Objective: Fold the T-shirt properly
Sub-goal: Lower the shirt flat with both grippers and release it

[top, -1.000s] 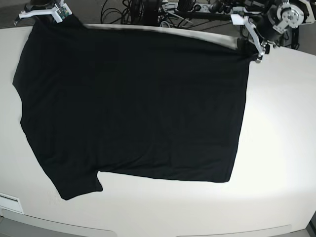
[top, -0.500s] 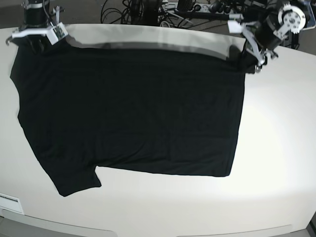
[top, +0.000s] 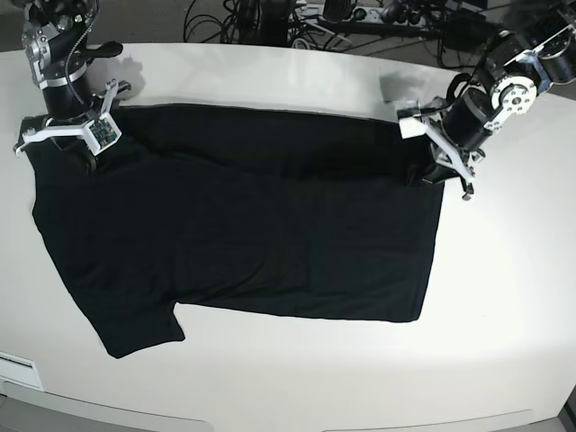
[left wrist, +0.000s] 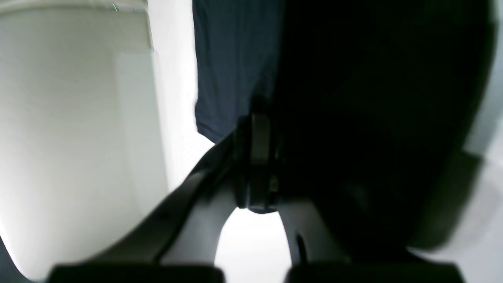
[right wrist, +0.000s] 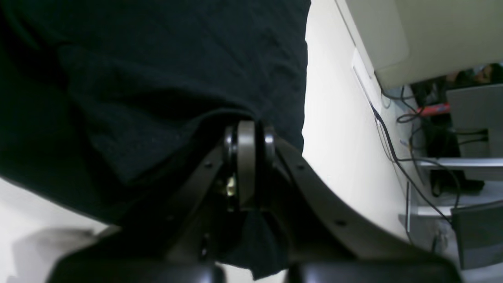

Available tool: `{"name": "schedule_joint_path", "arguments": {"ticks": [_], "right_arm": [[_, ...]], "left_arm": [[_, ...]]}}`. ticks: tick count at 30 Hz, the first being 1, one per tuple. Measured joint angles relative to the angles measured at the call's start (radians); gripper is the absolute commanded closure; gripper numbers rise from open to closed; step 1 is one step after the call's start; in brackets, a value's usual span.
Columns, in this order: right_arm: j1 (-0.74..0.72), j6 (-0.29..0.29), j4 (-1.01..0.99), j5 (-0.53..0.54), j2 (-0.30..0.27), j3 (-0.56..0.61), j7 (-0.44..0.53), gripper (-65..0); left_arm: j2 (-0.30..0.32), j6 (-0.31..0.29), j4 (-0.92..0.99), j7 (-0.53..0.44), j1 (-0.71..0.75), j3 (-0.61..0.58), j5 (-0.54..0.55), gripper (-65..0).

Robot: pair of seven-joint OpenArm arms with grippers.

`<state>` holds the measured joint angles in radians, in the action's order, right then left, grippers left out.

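Here the T-shirt (top: 243,234) lies spread, plain black side up, across the white surface (top: 504,297), one sleeve pointing toward the near left corner. The right claw (top: 67,144) is clamped on the cloth at the shirt's far left corner, and the left claw (top: 432,166) is clamped on the far right corner. Both wrist views show the jaws pressed together with black fabric pinched between them. The far edge between them sags in soft folds.
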<state>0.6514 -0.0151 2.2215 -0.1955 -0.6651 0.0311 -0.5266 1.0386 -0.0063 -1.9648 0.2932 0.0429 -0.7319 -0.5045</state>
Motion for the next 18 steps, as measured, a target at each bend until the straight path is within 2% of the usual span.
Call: {"name": "schedule_joint_path", "arguments": {"ticks": [7,11,13,14,15,16,17,18], "right_arm": [[-0.068,0.014,-0.101,0.034,0.001,0.002,0.015,0.0],[-0.104,0.016,-0.111,0.037,0.001,0.002,0.015,0.0],[-0.122,0.013,-0.111,0.088,0.001,0.002,0.031,0.0],[-0.131,0.013,-0.111,0.107,0.001,0.002,0.044,-6.6],[-0.139,0.007,-0.111,0.117,0.002,0.002,0.052,-16.3],[-0.15,-0.019,-0.111,0.117,0.002,0.004,0.054,-25.2],[-0.159,-0.06,-0.111,0.117,0.003,0.004,0.055,-31.1],[-0.167,-0.106,-0.111,0.116,0.002,0.004,0.055,-32.9]], "left_arm": [[-0.077,0.003,0.106,-0.007,-0.071,0.0,0.0,0.0],[-0.093,0.005,0.114,-0.009,-0.087,0.0,0.016,0.0],[-0.105,0.06,0.114,-0.005,-0.088,0.0,0.037,0.0],[-0.114,0.099,0.114,0.002,-0.088,0.0,0.044,0.0],[-0.124,0.127,0.114,0.002,-0.09,0.0,0.044,-3.1],[-0.132,0.169,0.114,0.019,-0.09,0.0,0.045,-9.6],[-0.14,0.215,0.114,0.037,-0.09,0.001,0.05,-15.8],[-0.144,0.26,0.114,0.072,-0.09,0.001,0.064,-20.8]]}}
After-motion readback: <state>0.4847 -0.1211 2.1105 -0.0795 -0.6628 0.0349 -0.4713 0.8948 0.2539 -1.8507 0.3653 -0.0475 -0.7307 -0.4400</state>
